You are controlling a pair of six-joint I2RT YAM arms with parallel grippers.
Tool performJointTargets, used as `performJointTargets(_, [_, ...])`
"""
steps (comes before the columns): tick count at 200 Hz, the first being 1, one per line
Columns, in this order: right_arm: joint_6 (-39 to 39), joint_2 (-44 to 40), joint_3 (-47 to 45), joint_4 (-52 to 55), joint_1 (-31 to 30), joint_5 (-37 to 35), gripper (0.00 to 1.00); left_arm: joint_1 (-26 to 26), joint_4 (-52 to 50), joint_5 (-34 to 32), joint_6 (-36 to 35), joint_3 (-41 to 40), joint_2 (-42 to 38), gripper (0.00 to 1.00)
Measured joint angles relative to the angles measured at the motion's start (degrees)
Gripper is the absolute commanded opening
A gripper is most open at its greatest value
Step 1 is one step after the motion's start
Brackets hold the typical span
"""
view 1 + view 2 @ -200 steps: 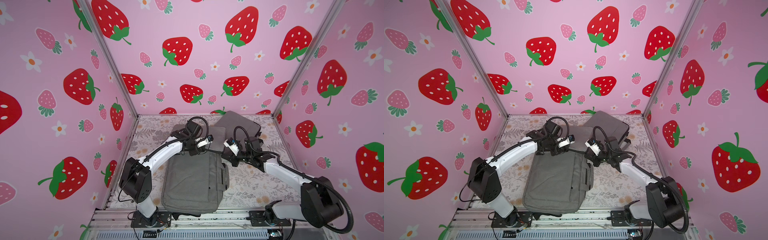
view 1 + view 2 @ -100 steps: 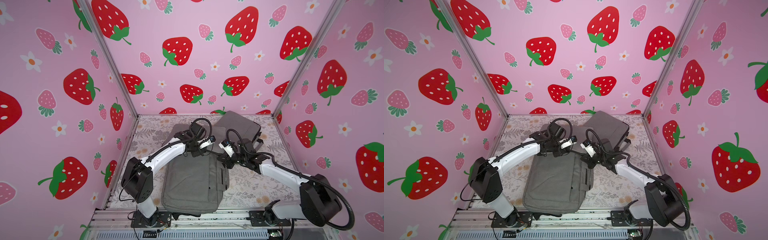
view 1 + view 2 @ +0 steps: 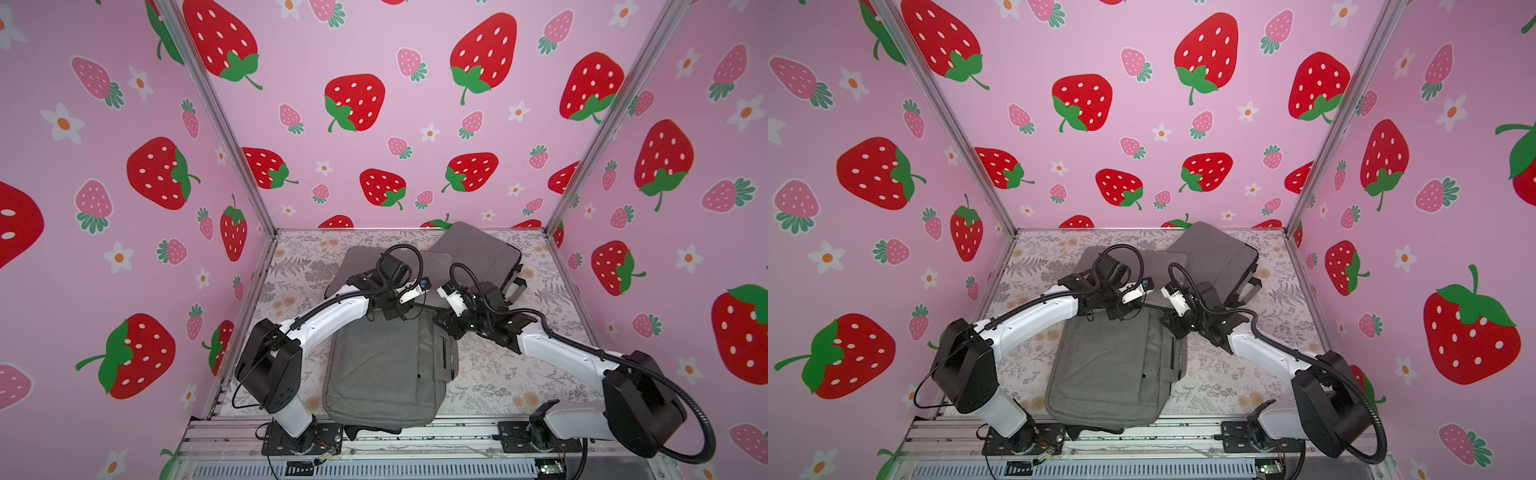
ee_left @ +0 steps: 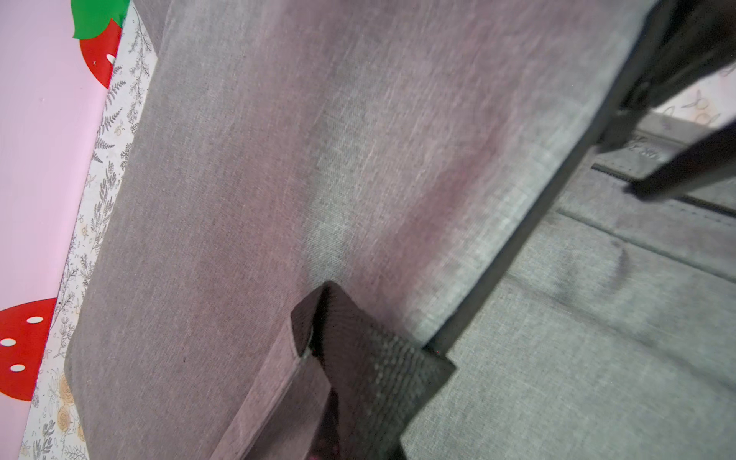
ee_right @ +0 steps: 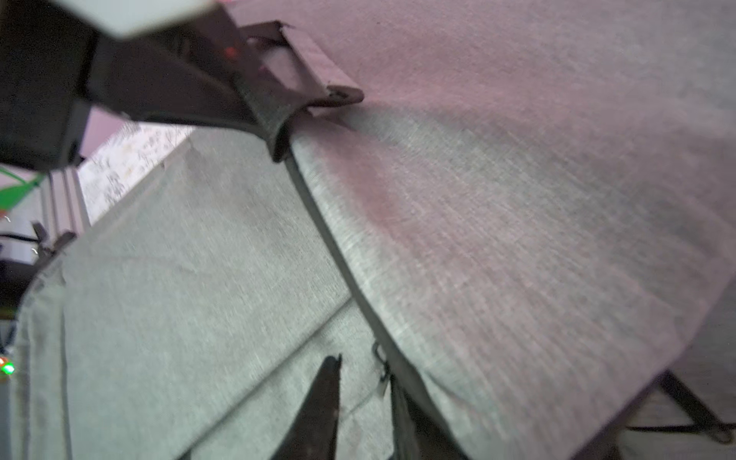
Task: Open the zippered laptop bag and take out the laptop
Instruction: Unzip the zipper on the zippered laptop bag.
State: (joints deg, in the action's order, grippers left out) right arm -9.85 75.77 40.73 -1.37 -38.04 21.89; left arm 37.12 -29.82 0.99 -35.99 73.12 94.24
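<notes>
The grey laptop bag (image 3: 382, 374) (image 3: 1108, 374) lies flat at the front middle of the table. Its grey fabric flap (image 3: 357, 262) (image 4: 278, 159) stands raised behind it. My left gripper (image 3: 419, 306) (image 4: 314, 338) is shut on the flap's edge, with one textured pad (image 4: 358, 350) showing. My right gripper (image 3: 442, 322) (image 5: 362, 382) hovers open over the bag's far right corner. The small metal zipper pull (image 5: 380, 364) hangs free just beyond its fingertips. The laptop is hidden.
A second grey bag (image 3: 478, 253) (image 3: 1217, 249) with black straps leans at the back right, close behind my right wrist. Pink strawberry walls close in three sides of the floral table (image 3: 498, 374). The arm bases stand on a metal rail (image 3: 415, 440) in front.
My right gripper has opened and let go of the zipper pull, after sliding leftward and nearer along the bag's edge. My left gripper still holds the flap and has barely shifted.
</notes>
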Motion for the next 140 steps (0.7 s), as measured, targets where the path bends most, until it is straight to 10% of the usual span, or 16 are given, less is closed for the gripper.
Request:
performJointTargets(39, [-6.7, -7.9, -3.5, 1.9, 2.3, -1.0, 0.7, 0.0, 0.5, -0.1, 0.0, -0.5, -0.4, 0.0])
performJointTargets(140, [-45.2, -5.9, -9.0, -13.9, 8.2, 3.6, 0.74, 0.0, 1.9, 0.1, 2.8, -1.7, -0.7, 0.0])
